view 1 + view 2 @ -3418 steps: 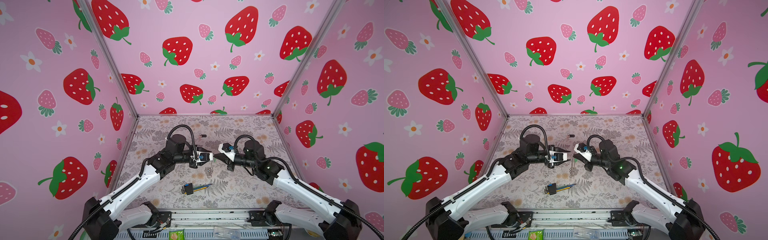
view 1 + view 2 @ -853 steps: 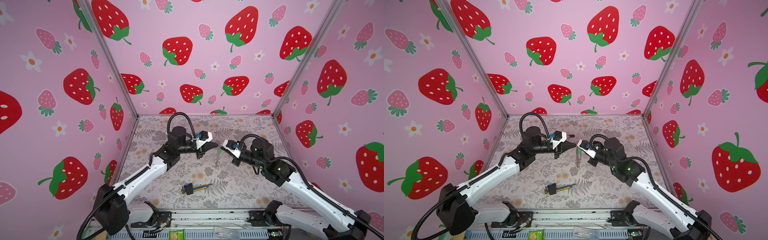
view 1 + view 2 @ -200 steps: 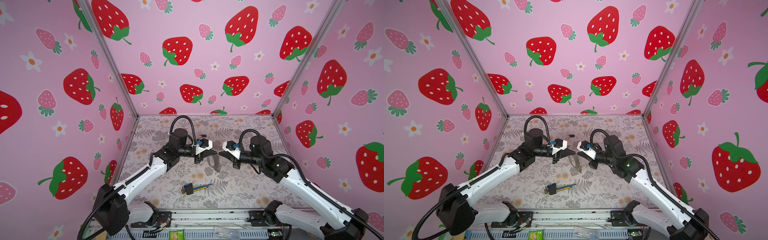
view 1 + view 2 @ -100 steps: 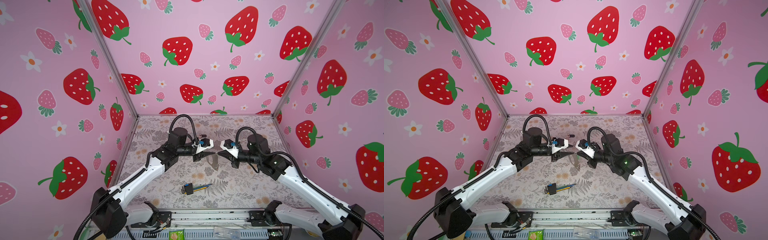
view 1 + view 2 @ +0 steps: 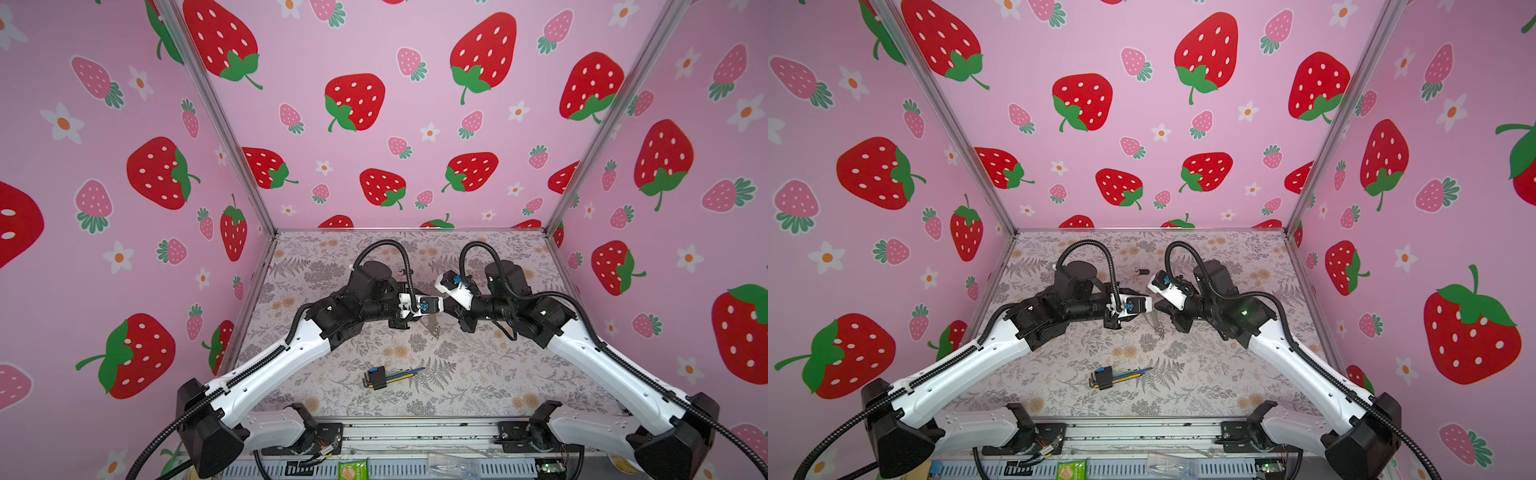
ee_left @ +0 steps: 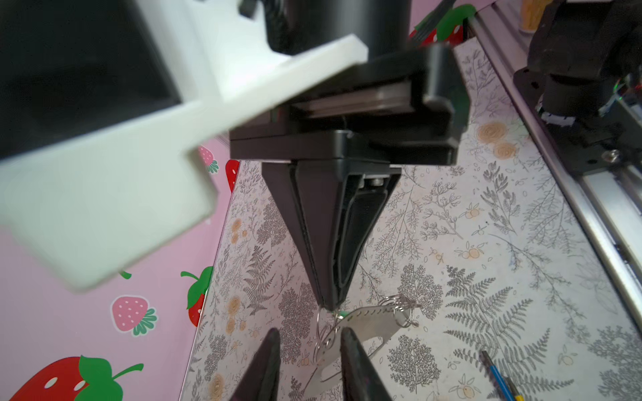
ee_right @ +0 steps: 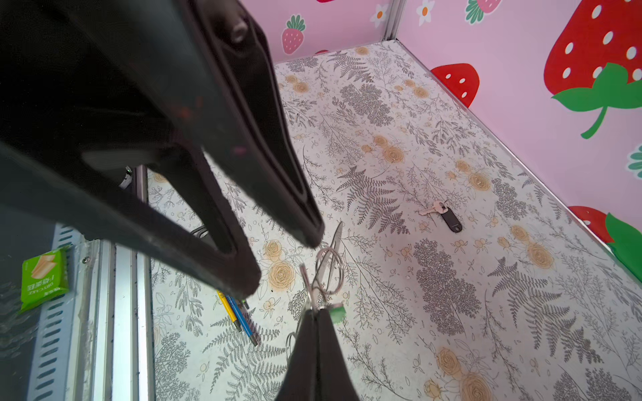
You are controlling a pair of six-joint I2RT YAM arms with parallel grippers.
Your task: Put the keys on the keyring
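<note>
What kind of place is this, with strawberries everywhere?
Probably a robot practice booth: strawberry walls box in a flowery table, and a left arm and right arm sit on a metal rail.

Pink strawberry-print walls [image 5: 291, 41], grey fern-print table [image 5: 478, 374], apparently green-tagged key [image 7: 337, 311].

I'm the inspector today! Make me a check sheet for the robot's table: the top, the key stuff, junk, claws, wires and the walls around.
Surface: flowery table cover, flat, no spills seen.
Job's things: keyring hangs in the air from the right gripper; green tag beside those tips; black-tagged key lies alone toward the back.
Clutter: hex wrench bundle lies near the front.
Grippers: right gripper shut on the keyring's rings; left gripper open, fingers close by the rings.
Cables: black hoses arch over both wrists.
Surroundings: pink strawberry walls; green packet at the front rail.
</note>
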